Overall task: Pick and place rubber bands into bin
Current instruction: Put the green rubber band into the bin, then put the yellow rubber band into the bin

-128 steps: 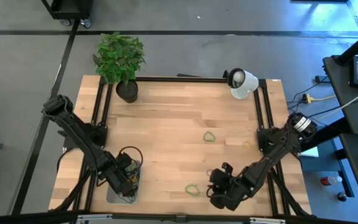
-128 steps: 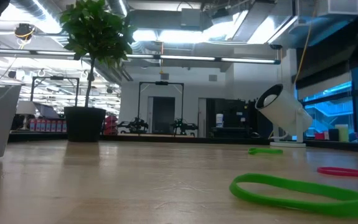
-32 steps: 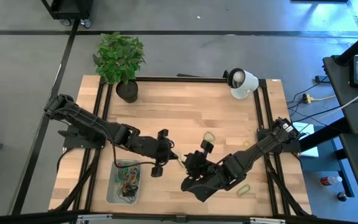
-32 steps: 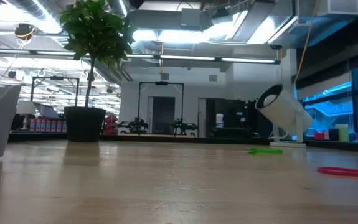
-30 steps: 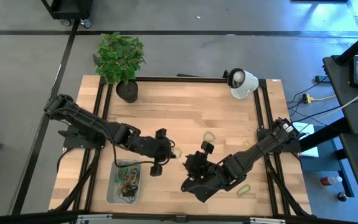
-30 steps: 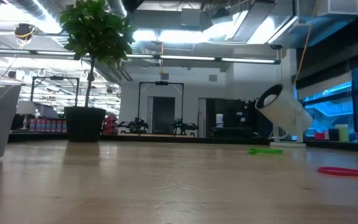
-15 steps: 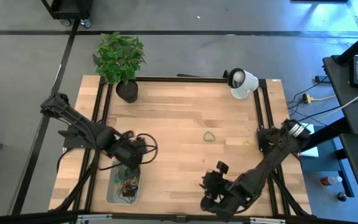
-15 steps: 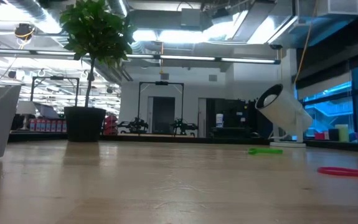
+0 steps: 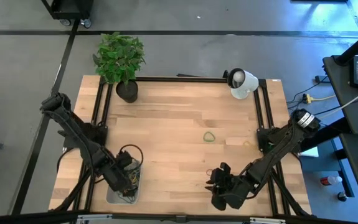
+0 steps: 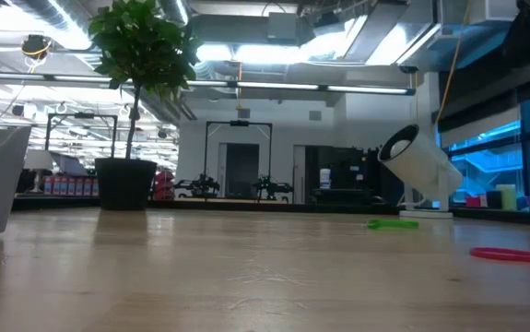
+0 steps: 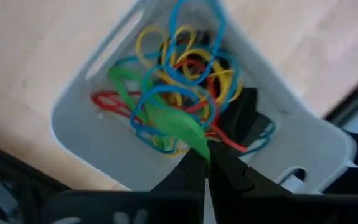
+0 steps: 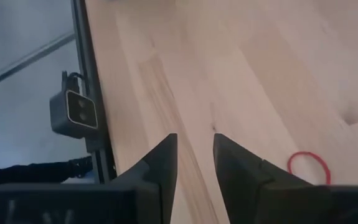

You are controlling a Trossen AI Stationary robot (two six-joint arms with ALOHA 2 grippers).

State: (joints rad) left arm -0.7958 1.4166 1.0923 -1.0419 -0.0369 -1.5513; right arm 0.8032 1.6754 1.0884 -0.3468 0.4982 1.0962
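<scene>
Pale wooden table [image 9: 179,118] under both arms. Left gripper [image 11: 205,163] pinched shut on green rubber band [image 11: 166,118], hanging directly over bin [image 11: 104,143] of tangled rubber bands [image 11: 185,68] at the table's 7 o'clock corner. Right gripper [image 12: 194,155] partly open, holding nothing; red rubber band [image 12: 308,167] lying flat just off to 1 side of its fingers, the likely next pick.

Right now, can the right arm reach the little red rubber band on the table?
Probably yes. The right gripper hangs open above bare wood, and the red rubber band lies flat just to one side of it, with nothing between them.
</scene>
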